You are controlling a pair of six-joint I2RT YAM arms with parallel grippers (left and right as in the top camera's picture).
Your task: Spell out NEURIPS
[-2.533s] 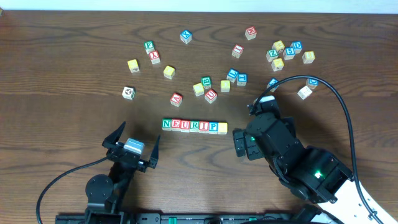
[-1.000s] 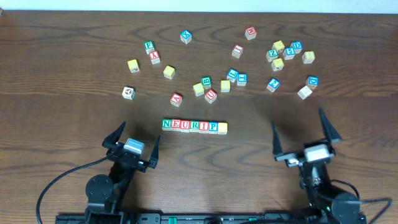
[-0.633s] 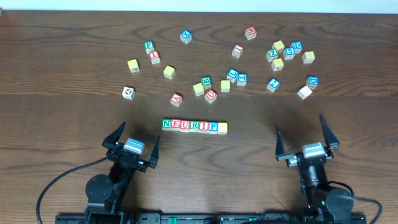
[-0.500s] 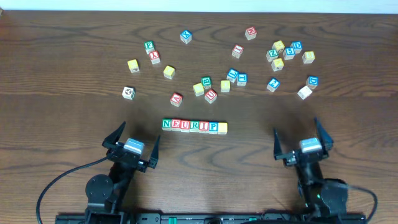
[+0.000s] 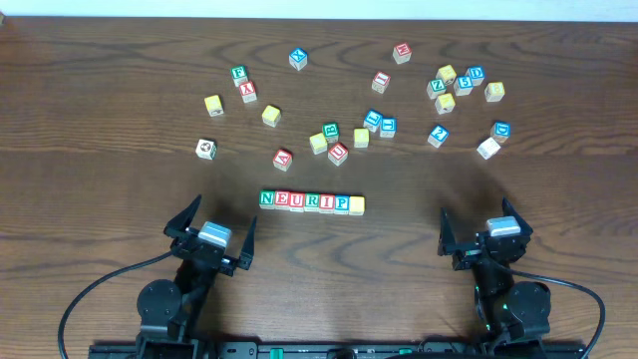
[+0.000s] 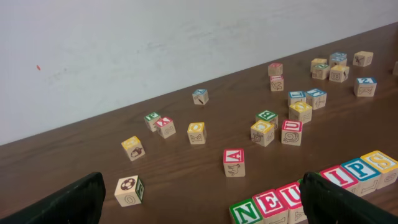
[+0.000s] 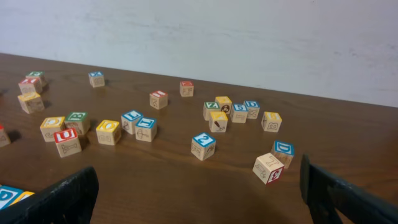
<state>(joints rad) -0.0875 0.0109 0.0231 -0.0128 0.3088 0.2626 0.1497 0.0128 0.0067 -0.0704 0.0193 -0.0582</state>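
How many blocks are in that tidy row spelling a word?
7 alphabet cubes, touching in one straight row, left to right: N, E, U, R, I, P, S. Overhead, none looks hidden.

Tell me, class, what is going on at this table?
A spelling job for two robot arms, seemingly finished. A row of seven small wooden letter cubes with coloured borders reads NEURIPS on the dark wooden table. The left tool and right tool stand open and empty, touching nothing; spare wooden cubes lie scattered beyond the row.
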